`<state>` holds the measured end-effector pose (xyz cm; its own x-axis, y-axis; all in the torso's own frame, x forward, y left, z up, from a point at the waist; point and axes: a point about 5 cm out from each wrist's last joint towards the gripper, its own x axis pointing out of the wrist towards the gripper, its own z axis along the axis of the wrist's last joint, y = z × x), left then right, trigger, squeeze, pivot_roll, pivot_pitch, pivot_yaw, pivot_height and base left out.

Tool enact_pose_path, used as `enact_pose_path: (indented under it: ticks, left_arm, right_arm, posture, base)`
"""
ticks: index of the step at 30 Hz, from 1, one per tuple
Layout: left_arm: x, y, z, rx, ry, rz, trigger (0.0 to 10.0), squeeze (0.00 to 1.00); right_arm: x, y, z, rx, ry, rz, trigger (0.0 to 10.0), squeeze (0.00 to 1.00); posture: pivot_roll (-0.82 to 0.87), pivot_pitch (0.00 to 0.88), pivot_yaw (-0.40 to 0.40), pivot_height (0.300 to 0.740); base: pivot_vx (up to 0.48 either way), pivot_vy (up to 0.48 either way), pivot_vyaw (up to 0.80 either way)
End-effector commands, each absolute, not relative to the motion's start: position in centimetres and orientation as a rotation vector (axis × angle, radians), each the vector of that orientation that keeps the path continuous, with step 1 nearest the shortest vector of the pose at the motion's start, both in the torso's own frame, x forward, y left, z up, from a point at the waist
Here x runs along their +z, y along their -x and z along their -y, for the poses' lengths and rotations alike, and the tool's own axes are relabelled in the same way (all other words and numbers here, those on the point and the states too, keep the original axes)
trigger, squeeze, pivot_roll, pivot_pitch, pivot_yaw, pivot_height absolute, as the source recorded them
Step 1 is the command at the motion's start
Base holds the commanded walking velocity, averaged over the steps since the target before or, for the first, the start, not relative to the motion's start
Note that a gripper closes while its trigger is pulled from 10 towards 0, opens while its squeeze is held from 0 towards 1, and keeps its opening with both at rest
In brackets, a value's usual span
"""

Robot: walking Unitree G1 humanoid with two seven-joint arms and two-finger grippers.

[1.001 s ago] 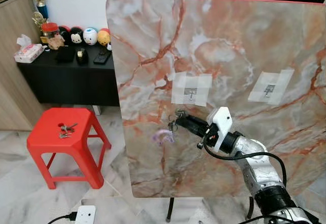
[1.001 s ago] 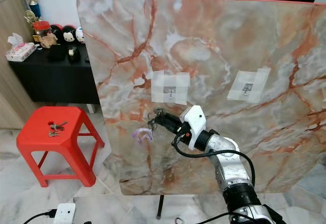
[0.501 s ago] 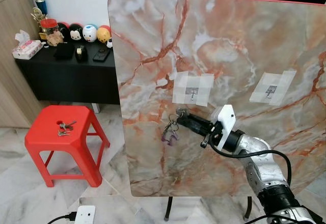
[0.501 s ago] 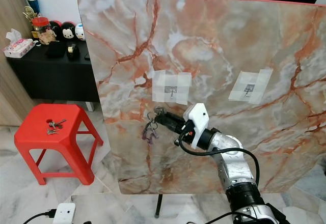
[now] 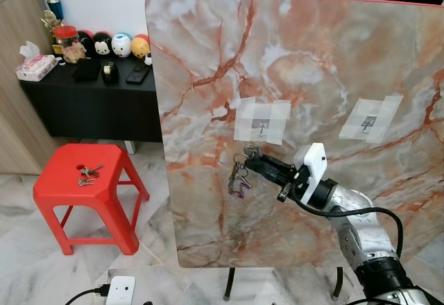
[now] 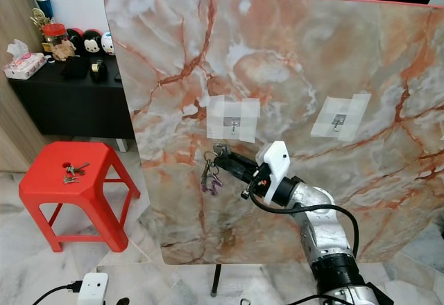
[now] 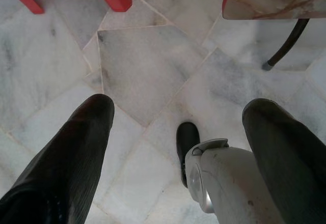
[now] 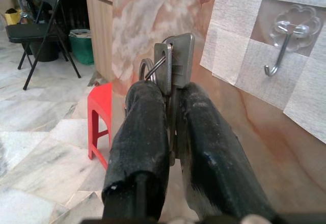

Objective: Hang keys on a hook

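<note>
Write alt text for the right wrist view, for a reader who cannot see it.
The right gripper has its two black fingers shut on a bunch of keys in front of a marble-patterned board. A clear hook is taped to the board near the keys; a red stool stands beyond.

right arm [image 5: 361, 225]: mottled silver shell, black joint bands | wrist: white boxy camera housing [image 5: 311, 170], looping black cable [image 5: 361, 212] | right gripper [image 8: 170, 94]: two long black ribbed fingers | left gripper [image 7: 178, 132]: same black fingers

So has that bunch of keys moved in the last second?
Yes. The keys, pinched by the right gripper, have shifted rightward and slightly up, closer beneath the left taped hook.
</note>
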<state>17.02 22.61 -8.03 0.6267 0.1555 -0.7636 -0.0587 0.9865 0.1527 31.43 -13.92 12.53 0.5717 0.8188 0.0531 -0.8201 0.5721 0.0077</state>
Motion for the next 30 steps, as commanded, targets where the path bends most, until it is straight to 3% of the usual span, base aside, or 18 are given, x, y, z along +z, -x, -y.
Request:
enact_pose_path:
  ticks: [1,9,22,30]
  left_arm:
    - [-8.4,-16.4,-22.4,0.116,-0.127,-0.910,10.0,0.00]
    - [-8.4,-16.3,-22.5,0.123,-0.126,-0.908,10.0,0.00]
    - [-8.3,-16.5,-22.6,0.133,-0.125,-0.902,10.0,0.00]
    - [-8.2,-16.8,-22.5,0.140,-0.118,-0.891,10.0,0.00]
  right_arm:
    - [13.8,-31.7,14.0,0.963,-0.023,0.091,10.0,0.00]
    - [13.9,-31.7,13.7,0.980,-0.030,0.094,10.0,0.00]
    - [14.7,-32.0,12.8,0.998,-0.073,0.130,10.0,0.00]
    - [15.5,-33.1,13.0,0.902,-0.102,0.174,10.0,0.00]
  posture:
    - [0.07,0.000,-0.063,0.740]
    - [0.07,0.000,-0.065,0.740]
    - [0.08,0.000,-0.074,0.740]
    - [0.09,0.000,-0.078,0.740]
  base:
    - [0.000,-0.259,0.00]
    - [0.000,-0.271,0.00]
    - [0.000,0.000,0.00]
    - [0.000,0.000,0.00]
